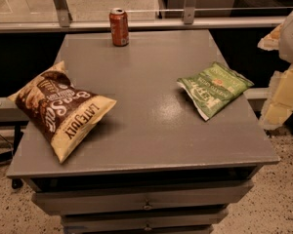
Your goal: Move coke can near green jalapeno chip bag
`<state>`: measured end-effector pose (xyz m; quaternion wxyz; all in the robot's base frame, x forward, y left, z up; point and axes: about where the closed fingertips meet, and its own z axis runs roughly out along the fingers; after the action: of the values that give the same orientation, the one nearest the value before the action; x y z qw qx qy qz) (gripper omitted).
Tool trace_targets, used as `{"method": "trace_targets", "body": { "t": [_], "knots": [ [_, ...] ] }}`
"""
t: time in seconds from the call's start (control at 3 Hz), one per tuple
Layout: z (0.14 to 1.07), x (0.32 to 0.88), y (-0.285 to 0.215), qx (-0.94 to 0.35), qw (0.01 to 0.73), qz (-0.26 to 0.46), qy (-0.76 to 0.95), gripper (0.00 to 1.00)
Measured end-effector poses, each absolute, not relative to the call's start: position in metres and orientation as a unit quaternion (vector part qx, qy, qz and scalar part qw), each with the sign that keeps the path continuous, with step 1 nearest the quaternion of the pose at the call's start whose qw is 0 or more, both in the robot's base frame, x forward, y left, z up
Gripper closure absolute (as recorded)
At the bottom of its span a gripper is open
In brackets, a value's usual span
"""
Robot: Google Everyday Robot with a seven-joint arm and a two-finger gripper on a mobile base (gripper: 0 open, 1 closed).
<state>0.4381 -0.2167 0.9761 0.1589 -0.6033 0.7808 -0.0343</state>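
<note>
Camera view, coke can (119, 27) far from green chip bag (214, 89), gripper (289, 48) right, state unclear

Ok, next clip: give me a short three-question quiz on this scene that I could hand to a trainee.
1. True or false: the coke can lies on its side against the green jalapeno chip bag.
2. Which thing lies nearest the front-left corner of the table? A) the green bag B) the brown Late July bag C) the can
3. Where is the gripper?

Key
1. False: the can stands upright at the table's far edge, well apart from the green bag.
2. B.
3. At the right edge of the picture, off the table, on the green bag's side, holding nothing from the table.
</note>
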Motion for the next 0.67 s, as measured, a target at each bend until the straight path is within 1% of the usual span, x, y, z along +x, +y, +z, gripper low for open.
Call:
{"method": "trace_targets", "body": {
  "t": [0.33,0.67],
  "knots": [
    [0.978,0.440,-0.215,-0.601,0.167,-0.037,0.781,0.00],
    [0.975,0.461,-0.204,-0.589,0.205,-0.026,0.781,0.00]
  ]
}}
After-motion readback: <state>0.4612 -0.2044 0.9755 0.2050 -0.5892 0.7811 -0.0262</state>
